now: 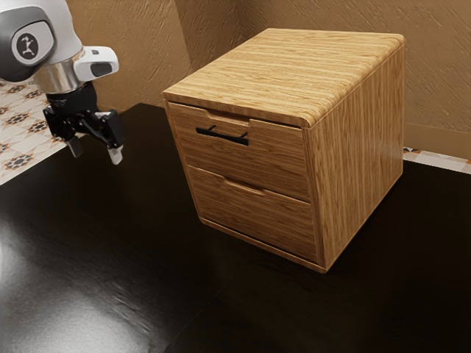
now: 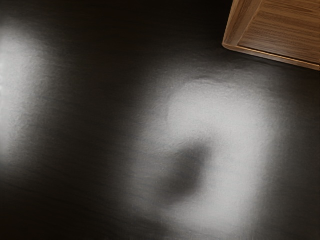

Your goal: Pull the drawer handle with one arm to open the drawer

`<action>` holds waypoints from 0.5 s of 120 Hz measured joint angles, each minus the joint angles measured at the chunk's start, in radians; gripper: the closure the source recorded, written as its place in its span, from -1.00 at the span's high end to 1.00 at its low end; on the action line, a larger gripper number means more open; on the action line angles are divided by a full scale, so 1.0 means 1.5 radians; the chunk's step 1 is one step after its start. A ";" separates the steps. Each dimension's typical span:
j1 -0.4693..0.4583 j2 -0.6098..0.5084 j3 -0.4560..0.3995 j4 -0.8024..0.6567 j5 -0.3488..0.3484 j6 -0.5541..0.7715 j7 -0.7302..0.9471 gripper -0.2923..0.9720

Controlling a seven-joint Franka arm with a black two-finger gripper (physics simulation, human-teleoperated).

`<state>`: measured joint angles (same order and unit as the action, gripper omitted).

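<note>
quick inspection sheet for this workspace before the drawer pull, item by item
surface: glossy black table with patches of glare
job's things: wooden cabinet with two drawers; top drawer looks shut, with a black handle on its front
clutter: nothing seen
grippers: gripper open, holding nothing, above the table at the exterior view's left of the cabinet, apart from the handle
cables: nothing seen
surroundings: brown wall; patterned tile floor

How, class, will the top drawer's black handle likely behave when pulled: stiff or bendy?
The handle looks like a thin bar fixed at both ends, so probably stiff. The cabinet sits broad on a glossy table, so it may slide rather than tip.
</note>
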<state>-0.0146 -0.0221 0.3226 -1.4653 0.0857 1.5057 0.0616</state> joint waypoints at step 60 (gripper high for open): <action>-0.127 -0.077 -0.011 0.109 0.001 -0.005 0.009 0.54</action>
<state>-0.2047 -0.1378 0.3055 -1.3011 0.0877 1.4978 0.0754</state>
